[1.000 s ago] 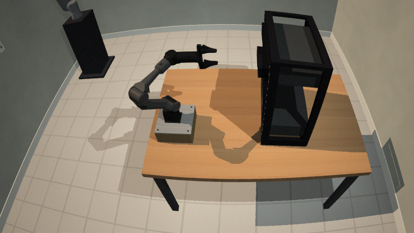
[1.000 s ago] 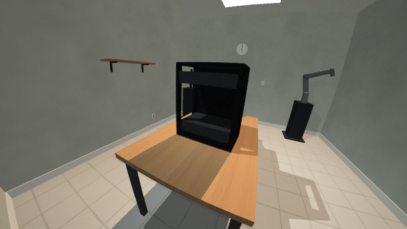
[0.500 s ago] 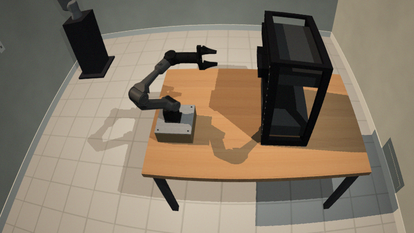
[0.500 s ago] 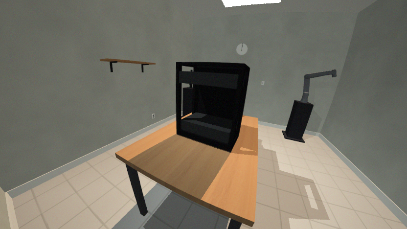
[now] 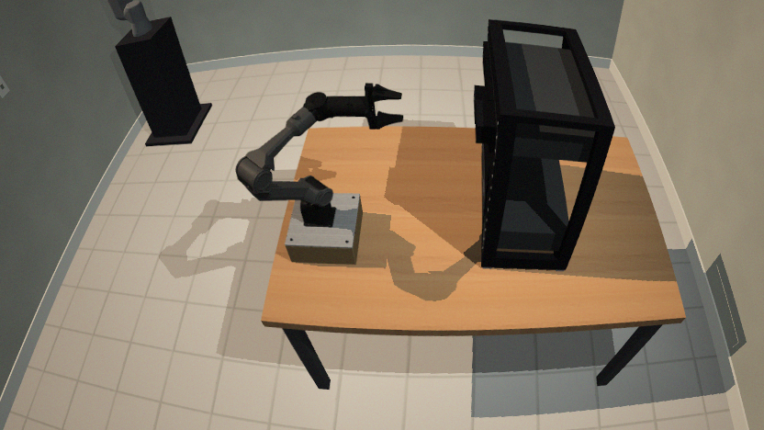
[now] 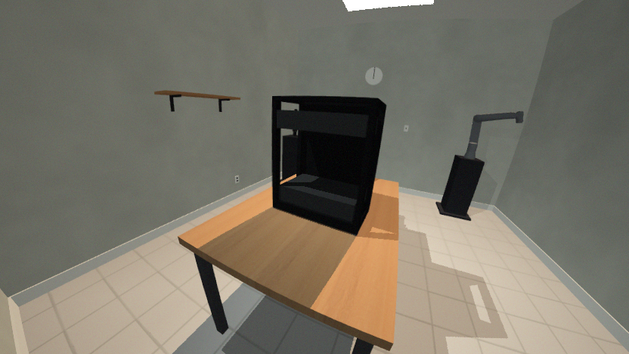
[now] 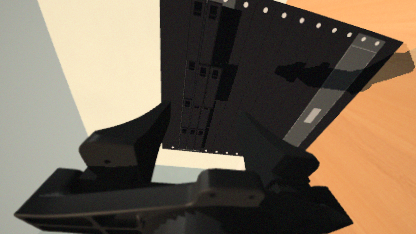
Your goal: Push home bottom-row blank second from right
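The black rack (image 5: 560,119) (image 6: 373,153) stands on the right half of the wooden table (image 5: 374,299) (image 6: 272,246). Its front faces left, toward my arm. The storage chassis (image 5: 485,115) sits in the upper part of that front. In the wrist view the rack front (image 7: 260,60) appears rotated, with the rows of dark drive blanks (image 7: 200,75) in it. A few blanks stand out as darker blocks; I cannot tell which one is the bottom-row blank named in the task. My gripper (image 5: 400,106) (image 7: 205,114) is open and empty. It hangs in the air over the table's far edge, well short of the rack front and pointing at it.
My arm's grey base block (image 5: 325,235) sits at the table's left edge. A black pedestal with another robot arm stands on the floor in the far corner. In the exterior view the rack hides my arm.
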You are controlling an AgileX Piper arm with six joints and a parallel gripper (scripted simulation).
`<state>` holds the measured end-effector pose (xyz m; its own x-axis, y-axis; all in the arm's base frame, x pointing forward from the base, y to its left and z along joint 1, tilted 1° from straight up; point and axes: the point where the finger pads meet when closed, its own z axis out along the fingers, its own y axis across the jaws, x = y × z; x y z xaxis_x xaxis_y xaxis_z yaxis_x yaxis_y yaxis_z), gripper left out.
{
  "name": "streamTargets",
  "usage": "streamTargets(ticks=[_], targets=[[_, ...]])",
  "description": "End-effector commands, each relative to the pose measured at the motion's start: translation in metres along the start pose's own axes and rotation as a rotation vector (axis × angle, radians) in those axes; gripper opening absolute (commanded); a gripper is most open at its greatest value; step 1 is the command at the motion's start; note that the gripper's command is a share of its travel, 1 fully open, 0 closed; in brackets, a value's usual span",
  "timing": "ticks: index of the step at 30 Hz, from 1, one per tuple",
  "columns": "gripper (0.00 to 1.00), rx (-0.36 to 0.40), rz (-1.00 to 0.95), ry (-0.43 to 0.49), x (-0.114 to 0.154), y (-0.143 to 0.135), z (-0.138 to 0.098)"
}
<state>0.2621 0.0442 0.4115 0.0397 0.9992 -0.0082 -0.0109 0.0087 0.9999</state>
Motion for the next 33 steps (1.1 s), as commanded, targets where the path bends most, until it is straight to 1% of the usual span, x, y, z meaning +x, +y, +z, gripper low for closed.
streamTargets(ticks=[1, 3, 9, 11, 33], targets=[[1.0, 0.001, 0.002, 0.003, 0.002, 0.0, 0.003], [1.0, 0.001, 0.002, 0.003, 0.003, 0.001, 0.007], [1.0, 0.001, 0.002, 0.003, 0.012, 0.003, 0.039], [1.0, 0.001, 0.002, 0.003, 0.013, 0.003, 0.045], [1.0, 0.001, 0.002, 0.003, 0.014, 0.003, 0.046]])
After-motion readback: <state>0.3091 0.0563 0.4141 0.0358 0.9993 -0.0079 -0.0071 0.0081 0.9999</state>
